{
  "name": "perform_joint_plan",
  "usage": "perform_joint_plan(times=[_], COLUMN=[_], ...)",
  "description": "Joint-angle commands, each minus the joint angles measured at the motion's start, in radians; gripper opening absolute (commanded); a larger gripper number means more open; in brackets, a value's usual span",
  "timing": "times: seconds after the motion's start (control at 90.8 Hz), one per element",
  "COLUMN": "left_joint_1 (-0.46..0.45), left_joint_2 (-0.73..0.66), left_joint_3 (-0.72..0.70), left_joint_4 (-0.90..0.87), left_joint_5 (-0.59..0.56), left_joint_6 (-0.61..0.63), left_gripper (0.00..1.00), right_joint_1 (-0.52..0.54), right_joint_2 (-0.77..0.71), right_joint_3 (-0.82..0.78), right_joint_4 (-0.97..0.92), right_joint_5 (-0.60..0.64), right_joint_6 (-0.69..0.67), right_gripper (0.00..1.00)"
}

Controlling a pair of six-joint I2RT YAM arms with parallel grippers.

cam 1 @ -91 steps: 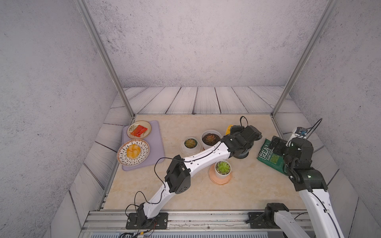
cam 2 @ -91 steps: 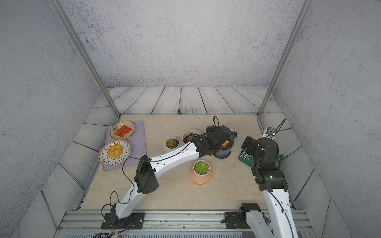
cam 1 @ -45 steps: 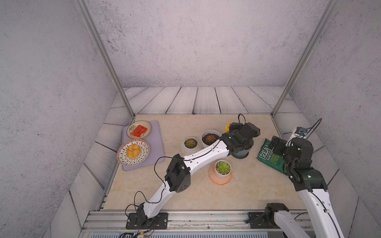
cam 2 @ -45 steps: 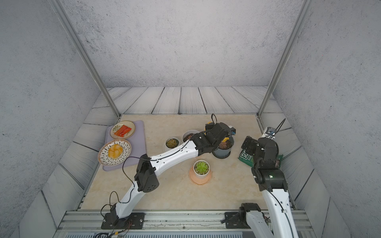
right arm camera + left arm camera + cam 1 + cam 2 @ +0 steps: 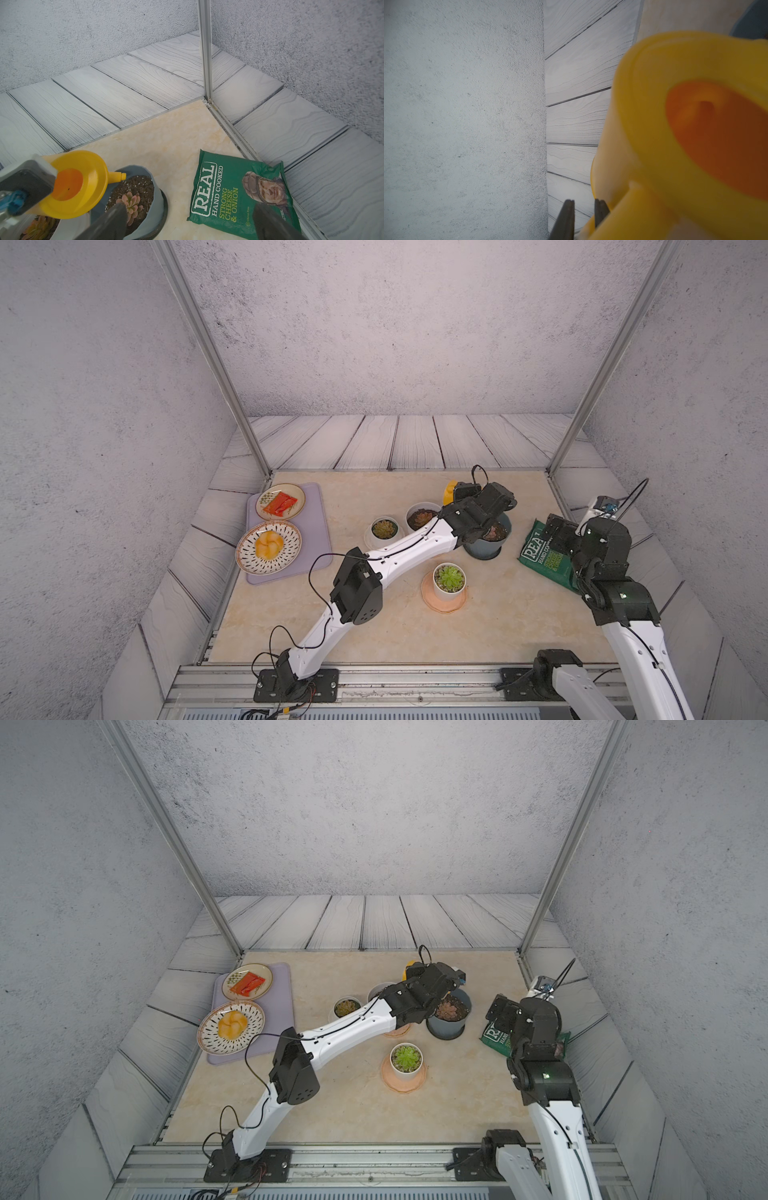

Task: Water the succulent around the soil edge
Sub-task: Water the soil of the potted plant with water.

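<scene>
Left gripper (image 5: 457, 493) was clamped on a yellow watering can (image 5: 83, 185) and held it tilted above the table (image 5: 478, 639). In the left wrist view its dark fingers (image 5: 566, 216) showed at the bottom edge, with the can's blurred body filling the right of the frame. The can's spout (image 5: 118, 176) reached over the rim of the grey pot (image 5: 154, 199), above the far edge of the soil. Whether water was running could not be told. The pink succulent (image 5: 128, 202) sat in the middle of that soil. In both top views the pot stood right of centre, partly under the left wrist.

The right gripper (image 5: 190, 207) hung with its fingers well apart, holding nothing, beside a green crisp bag (image 5: 544, 556) that lay flat at the table's right edge. Below the grey pot in a top view, a small green plant in a white pot (image 5: 449, 577) stood on a pink saucer. Two more white pots (image 5: 383, 529) stood left of the grey one. At the left, a lilac tray (image 5: 320, 526) carried two plates of food.
</scene>
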Motion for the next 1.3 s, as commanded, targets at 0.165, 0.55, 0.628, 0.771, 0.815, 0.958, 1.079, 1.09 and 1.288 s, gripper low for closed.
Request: perform_joint_plan(times=[0.165, 0.55, 0.628, 0.771, 0.815, 0.958, 1.079, 1.09, 1.288], left_joint_1=[-0.010, -0.029, -0.029, -0.030, -0.030, -0.028, -0.027, -0.027, -0.027], left_joint_2=[-0.157, -0.336, -0.382, -0.498, -0.538, -0.674, -0.785, -0.796, -0.967], left_joint_3=[-0.104, -0.262, -0.305, -0.420, -0.463, -0.615, -0.734, -0.745, -0.954], left_joint_4=[-0.002, -0.042, -0.080, -0.126, -0.131, -0.137, -0.164, -0.166, -0.192], left_joint_5=[-0.048, -0.079, -0.069, -0.021, 0.000, 0.067, 0.124, 0.131, 0.205], left_joint_6=[-0.100, -0.250, -0.339, -0.511, -0.564, -0.717, -0.837, -0.848, -1.000], left_gripper=[0.00, 0.00, 0.00, 0.00, 0.00, 0.00, 0.00, 0.00, 0.00], right_joint_1=[-0.005, -0.005, -0.005, -0.003, -0.004, -0.004, -0.004, -0.003, -0.001], right_joint_2=[0.004, 0.018, 0.027, 0.059, 0.070, 0.113, 0.151, 0.155, 0.172], right_joint_3=[-0.009, -0.001, 0.003, 0.027, 0.036, 0.056, 0.055, 0.055, 0.005], right_joint_4=[0.021, 0.002, -0.010, -0.045, -0.060, -0.108, -0.147, -0.151, -0.180], right_joint_5=[-0.027, -0.053, -0.075, -0.159, -0.192, -0.295, -0.392, -0.400, -0.492], right_joint_6=[0.004, 0.001, -0.001, -0.008, -0.010, -0.022, -0.033, -0.035, -0.045], right_gripper=[0.99, 0.99, 0.99, 0.99, 0.99, 0.99, 0.99, 0.99, 0.94])
